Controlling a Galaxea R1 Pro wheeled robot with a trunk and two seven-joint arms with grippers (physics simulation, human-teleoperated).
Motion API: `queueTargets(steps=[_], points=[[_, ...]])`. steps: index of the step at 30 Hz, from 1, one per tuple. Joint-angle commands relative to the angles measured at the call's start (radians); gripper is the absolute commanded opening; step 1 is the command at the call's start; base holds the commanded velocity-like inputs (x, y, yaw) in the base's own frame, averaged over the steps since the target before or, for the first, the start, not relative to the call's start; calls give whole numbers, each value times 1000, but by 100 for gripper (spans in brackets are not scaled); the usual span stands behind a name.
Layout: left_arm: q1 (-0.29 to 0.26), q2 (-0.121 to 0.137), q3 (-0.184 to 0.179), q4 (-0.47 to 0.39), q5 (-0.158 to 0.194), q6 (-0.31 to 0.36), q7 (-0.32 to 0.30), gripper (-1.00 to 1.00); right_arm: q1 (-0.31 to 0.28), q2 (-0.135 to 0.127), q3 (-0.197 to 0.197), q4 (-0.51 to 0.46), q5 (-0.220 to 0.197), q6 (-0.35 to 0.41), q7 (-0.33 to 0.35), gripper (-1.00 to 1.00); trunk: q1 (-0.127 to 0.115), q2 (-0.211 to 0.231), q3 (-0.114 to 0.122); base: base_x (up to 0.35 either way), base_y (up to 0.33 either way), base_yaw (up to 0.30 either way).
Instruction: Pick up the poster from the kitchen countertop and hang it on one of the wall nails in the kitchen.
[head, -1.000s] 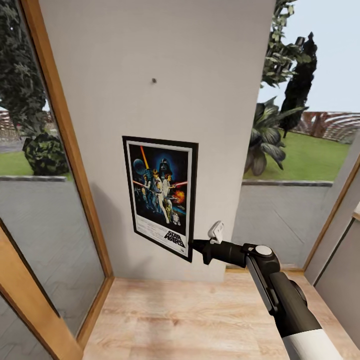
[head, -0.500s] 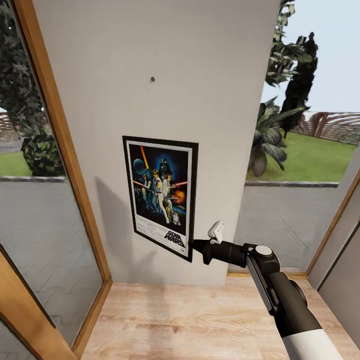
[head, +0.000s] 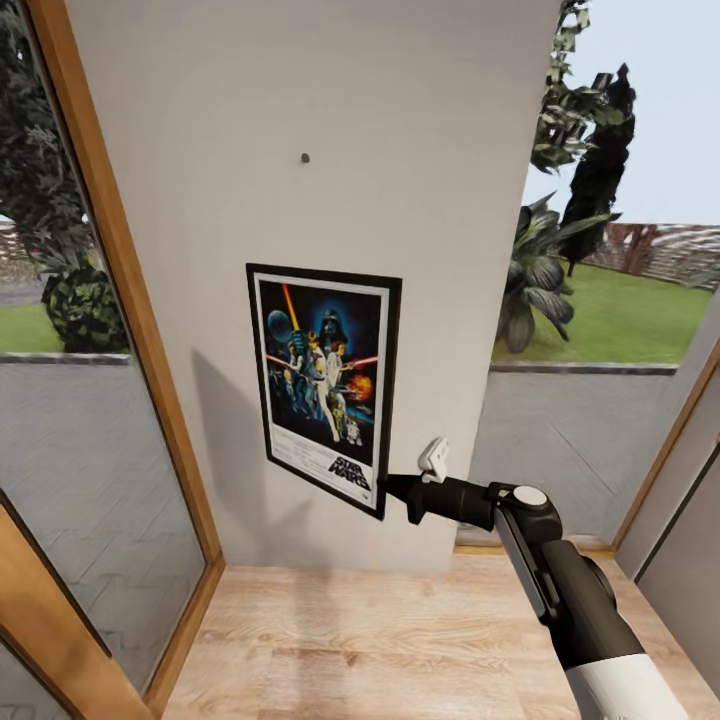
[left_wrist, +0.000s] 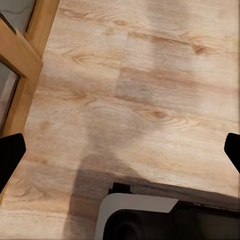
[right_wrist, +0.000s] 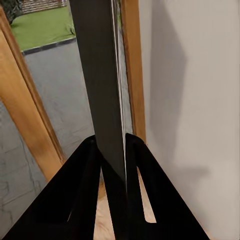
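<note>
Head view first: I have the poster (head: 325, 385) at the centre of the frame, upright but slightly skewed, in front of the pale wall panel (head: 430, 150). My right gripper (head: 388, 492) pinches its lower right corner, the arm reaching in from the lower right. The wall nail (head: 305, 158) is a dark dot in the upper middle of the frame, well above the poster's top edge. Wood-framed glass panes (head: 90, 430) stand at the left, with light wood floor (head: 380, 640) along the bottom.

On the right wrist camera the poster (right_wrist: 102, 85) is edge-on, clamped between both black fingers (right_wrist: 75, 200).

On the left wrist camera the left gripper (left_wrist: 120, 150) is spread wide over floor (left_wrist: 150, 75), holding nothing.
</note>
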Motion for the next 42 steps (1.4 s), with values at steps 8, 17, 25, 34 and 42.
queueTargets(steps=[8,17,25,34,42], points=[[0,5,7,6,1,-1,-20,100,-145,-9,-2,-7,-1,155,168,-100,1,-2,-2,0,0,0],[0,9,7,7,1,-2,-21,100,-400,-62,-4,5,0,354,297,-100,1,-2,-2,0,0,0],[0,9,7,7,1,-2,-21,100,-635,-85,-7,164,1,455,412,-100,1,-2,-2,0,0,0],[0,9,7,7,1,-2,-21,100,-690,-88,-7,234,-2,452,476,-100,1,-2,-2,0,0,0],[0,9,15,6,1,-3,-21,100,-690,-89,-4,235,-4,446,483,-100,1,-2,-2,0,0,0]])
